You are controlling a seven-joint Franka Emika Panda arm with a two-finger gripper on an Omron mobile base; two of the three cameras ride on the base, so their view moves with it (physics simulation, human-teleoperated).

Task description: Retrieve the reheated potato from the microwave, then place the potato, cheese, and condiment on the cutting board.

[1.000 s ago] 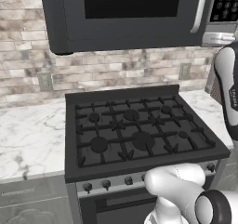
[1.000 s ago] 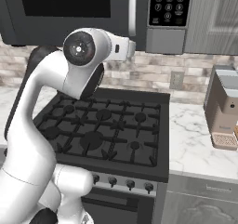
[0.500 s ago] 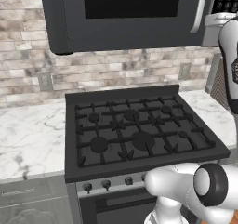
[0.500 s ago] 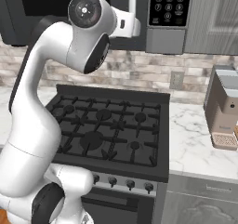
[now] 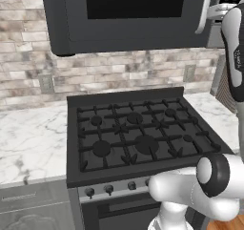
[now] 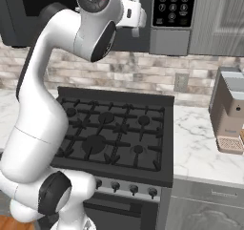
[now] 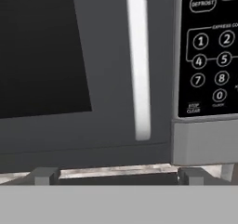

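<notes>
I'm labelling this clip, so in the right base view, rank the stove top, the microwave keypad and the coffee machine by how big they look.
1. Stove top, clearly the largest.
2. Coffee machine, though the picture's right edge cuts it off.
3. Microwave keypad, cut off at the top edge.
The last two look close in size, so their order is unsure.

Microwave [image 5: 133, 19] hanging above the stove [image 5: 138, 138]; keypad [image 7: 211, 51] sitting right of its handle [image 7: 138, 65]; coffee machine [image 6: 229, 112] standing on the surface [image 6: 200, 152] right of the stove.
</notes>
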